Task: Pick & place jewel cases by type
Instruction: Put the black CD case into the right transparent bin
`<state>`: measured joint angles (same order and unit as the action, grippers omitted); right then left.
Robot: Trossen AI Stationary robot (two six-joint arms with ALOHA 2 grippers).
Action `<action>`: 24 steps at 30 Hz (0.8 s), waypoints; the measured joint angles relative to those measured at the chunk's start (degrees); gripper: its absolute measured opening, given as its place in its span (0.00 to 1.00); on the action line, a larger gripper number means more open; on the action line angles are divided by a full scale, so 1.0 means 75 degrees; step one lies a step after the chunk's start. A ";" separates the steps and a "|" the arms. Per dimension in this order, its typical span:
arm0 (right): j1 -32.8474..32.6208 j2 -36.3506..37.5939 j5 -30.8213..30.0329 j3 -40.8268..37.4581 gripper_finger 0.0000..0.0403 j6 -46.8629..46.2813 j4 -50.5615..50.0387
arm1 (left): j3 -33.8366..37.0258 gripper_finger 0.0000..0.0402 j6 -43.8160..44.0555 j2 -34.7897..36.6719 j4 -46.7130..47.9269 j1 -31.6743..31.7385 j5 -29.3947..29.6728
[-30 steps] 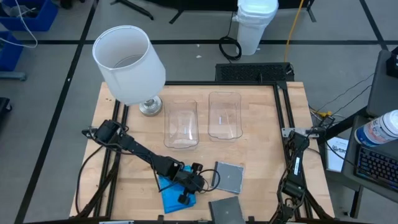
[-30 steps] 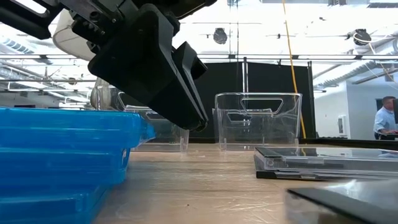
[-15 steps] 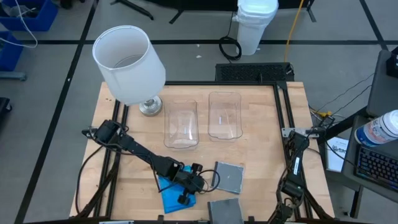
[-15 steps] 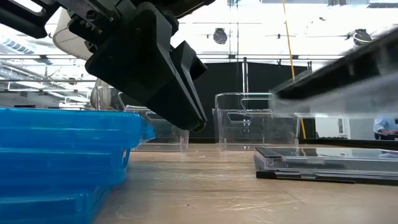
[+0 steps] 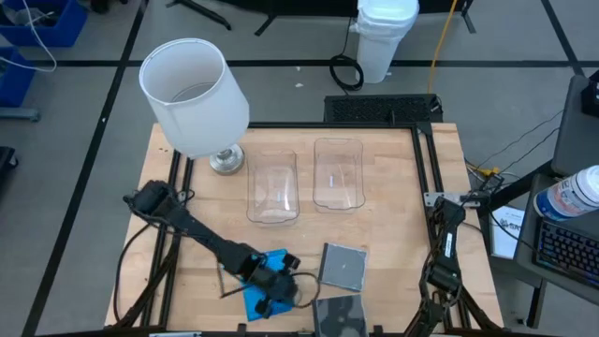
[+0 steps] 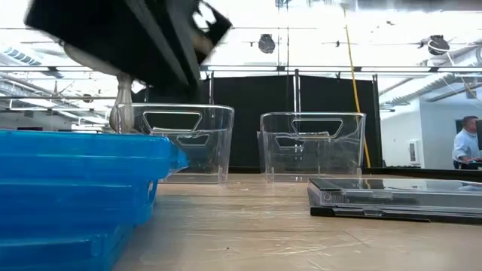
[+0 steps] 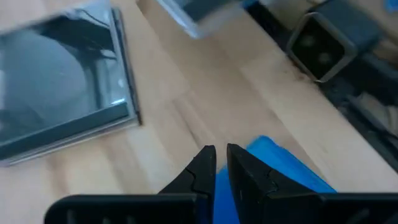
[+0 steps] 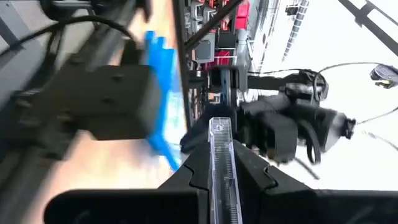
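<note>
The blue jewel cases [image 5: 259,288] lie stacked at the near left of the tabletop [image 5: 393,178], a dark jewel case [image 5: 343,267] lies flat just to their right, and another dark case [image 8: 221,163] is held level, clamped between the fingers of the right gripper [image 8: 221,155] at the near edge, its long axis running straight out from that gripper. Both clear tubs [image 5: 272,187] at the far middle look empty, so the sorting seems barely begun, with every case left to place. The left gripper [image 7: 221,163] hovers over the blue stack, fingers nearly together and holding nothing.
</note>
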<state>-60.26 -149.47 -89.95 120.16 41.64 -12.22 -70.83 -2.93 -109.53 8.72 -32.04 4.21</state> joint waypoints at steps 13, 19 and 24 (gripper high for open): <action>0.1290 0.2365 -0.0010 0.0009 0.06 -0.0144 -0.3865 | 0.0196 0.12 0.0284 0.0809 0.0695 -0.1784 0.0659; 0.2161 0.3198 -0.0007 0.0006 0.07 -0.0293 -0.4197 | 0.1151 0.12 0.0326 0.0806 -0.0236 -0.2271 0.0908; 0.2943 0.3806 -0.0003 0.0003 0.07 -0.1282 -0.4676 | 0.1875 0.12 0.0543 0.0803 -0.1170 -0.2284 0.1099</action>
<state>-38.19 -120.92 -89.97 120.18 32.03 -47.29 -56.77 1.14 -103.50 -0.05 -49.18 12.45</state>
